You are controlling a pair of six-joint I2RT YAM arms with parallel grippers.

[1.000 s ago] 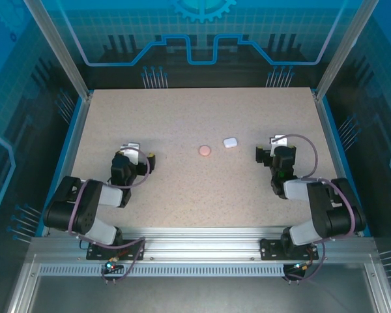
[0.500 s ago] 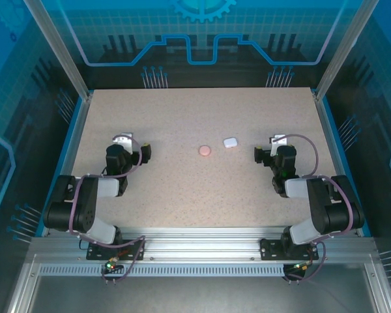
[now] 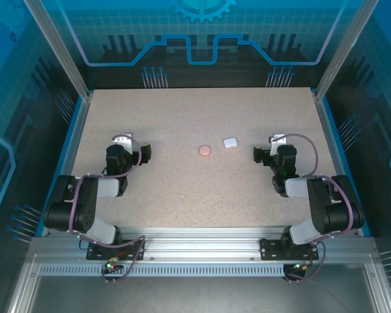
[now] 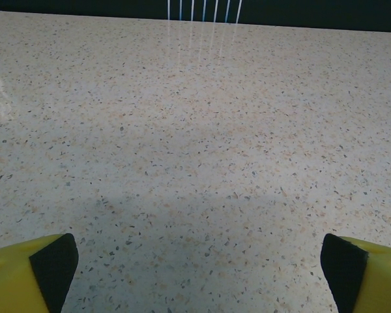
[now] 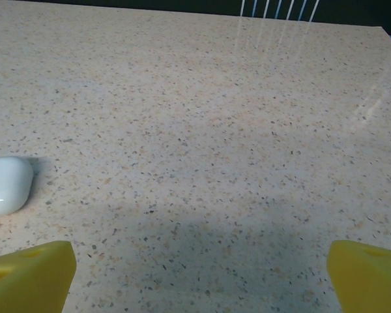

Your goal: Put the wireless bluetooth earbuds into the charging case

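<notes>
**Q:** What does the speckled counter [image 3: 195,189] carry?

**A:** Left fingers [image 4: 49,264] and right fingers [image 5: 32,274], each pair spread and empty, near the left and right edges. At mid-counter sit the white case [image 3: 230,142] and pink case [image 3: 204,150], near each other.

**Q:** And the earbuds?

**A:** Their place cannot be told. Judged light, rigid, glossy and slip-prone; pinch gently across the body.

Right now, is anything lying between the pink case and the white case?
Nothing: the top view shows bare tabletop between the pink case and white case.
</notes>
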